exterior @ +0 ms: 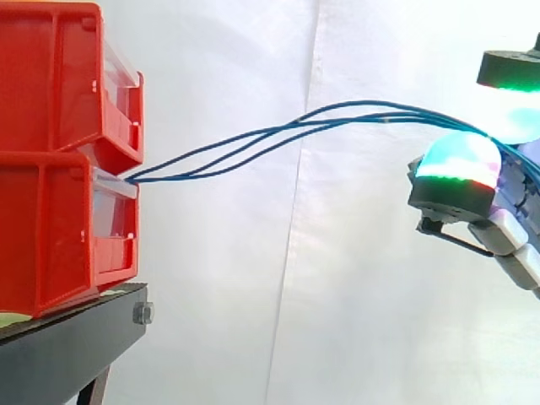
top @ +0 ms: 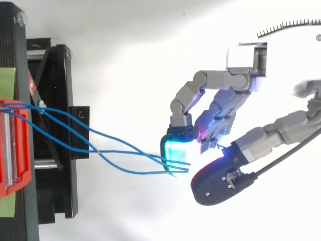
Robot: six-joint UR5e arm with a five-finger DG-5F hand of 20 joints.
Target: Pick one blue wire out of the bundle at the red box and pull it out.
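Hand: grey robot hand (top: 223, 103) with glowing pads, fingers curled against the thumb, pinching the free ends of the thin blue wires (top: 99, 151).
Wires: several strands arch back to the lower red plastic bin (exterior: 51, 245).
Advice: keep one strand only, then pull level, away from the bin.

A black stand (exterior: 76, 342) carries the work. It is well apart from the fingers (top: 184, 100), on the side their tips face, and in the side view it lies lower than them. A bolt head (exterior: 143, 315) shows on the corner nearest the fingers, and a leg (exterior: 94, 390) slants down beneath it. A red bin (exterior: 51, 236) sits directly on the stand, its front turned toward the fingers. From above, the stand's frame reaches past the bin toward them. Strips of green tape (top: 7, 83) lie on the stand's far part, either side of the bin.
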